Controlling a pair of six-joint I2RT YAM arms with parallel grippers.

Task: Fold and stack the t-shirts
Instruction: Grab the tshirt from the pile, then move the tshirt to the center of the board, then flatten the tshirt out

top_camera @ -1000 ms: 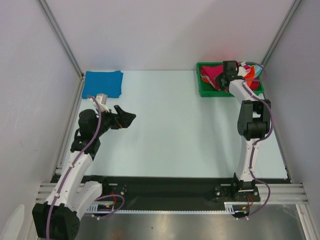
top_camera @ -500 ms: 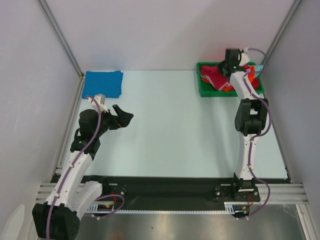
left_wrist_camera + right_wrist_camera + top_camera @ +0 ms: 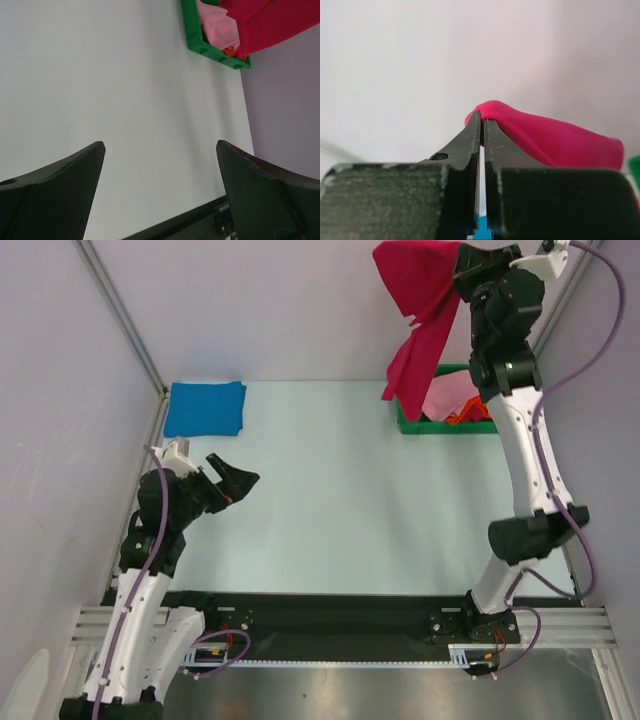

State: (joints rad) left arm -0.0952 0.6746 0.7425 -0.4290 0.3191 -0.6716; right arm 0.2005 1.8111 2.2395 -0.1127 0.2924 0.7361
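The right tool [image 3: 481, 119] pinches one edge of the soft, floppy crimson t-shirt [image 3: 415, 300], hanging high over the green bin [image 3: 420, 427], so the open, empty left tool [image 3: 232, 472] could grab a loose corner.

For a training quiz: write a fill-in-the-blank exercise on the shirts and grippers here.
The crimson t-shirt hangs from the right gripper, whose jaws are ____.
The left gripper is ____ and empty.
The folded blue t-shirt lies at the table's far ____ corner.
Missing: shut; open; left.
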